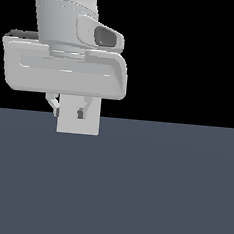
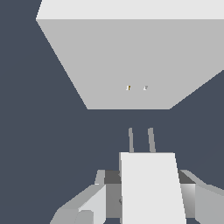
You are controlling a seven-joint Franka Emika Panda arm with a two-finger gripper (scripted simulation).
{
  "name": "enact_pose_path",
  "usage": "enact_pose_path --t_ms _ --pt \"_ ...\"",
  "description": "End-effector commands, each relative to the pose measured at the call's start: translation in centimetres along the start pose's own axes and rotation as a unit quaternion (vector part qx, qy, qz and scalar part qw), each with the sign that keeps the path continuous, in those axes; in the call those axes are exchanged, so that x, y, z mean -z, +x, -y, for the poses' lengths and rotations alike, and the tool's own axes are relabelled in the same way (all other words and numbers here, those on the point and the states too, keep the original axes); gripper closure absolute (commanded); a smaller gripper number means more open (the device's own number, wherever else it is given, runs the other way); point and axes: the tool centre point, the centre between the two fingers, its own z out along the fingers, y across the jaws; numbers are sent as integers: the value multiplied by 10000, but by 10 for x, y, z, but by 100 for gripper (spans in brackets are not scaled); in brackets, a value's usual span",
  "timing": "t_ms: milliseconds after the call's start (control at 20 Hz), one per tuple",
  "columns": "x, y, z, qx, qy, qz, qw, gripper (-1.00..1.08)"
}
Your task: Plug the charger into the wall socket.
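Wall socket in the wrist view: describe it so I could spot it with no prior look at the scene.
Start from the dark floor that fills the wrist view. The big light-grey square slab ahead is the wall socket. Unlike the smaller white charger held in the gripper, with two prongs pointing at it, it has two tiny holes at its centre.

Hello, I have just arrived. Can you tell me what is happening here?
A simulated robot arm holds the charger in its gripper. In the wrist view, the two prongs point toward the socket, roughly in line with its two small holes. A gap remains, so it is not plugged in yet.
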Motion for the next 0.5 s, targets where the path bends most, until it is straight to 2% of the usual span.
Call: enact_pose_path --t_ms 0,450 --pt "0 0 0 -4 -2 0 10000 108" --pt "-5 13 0 0 -3 3 10000 108"
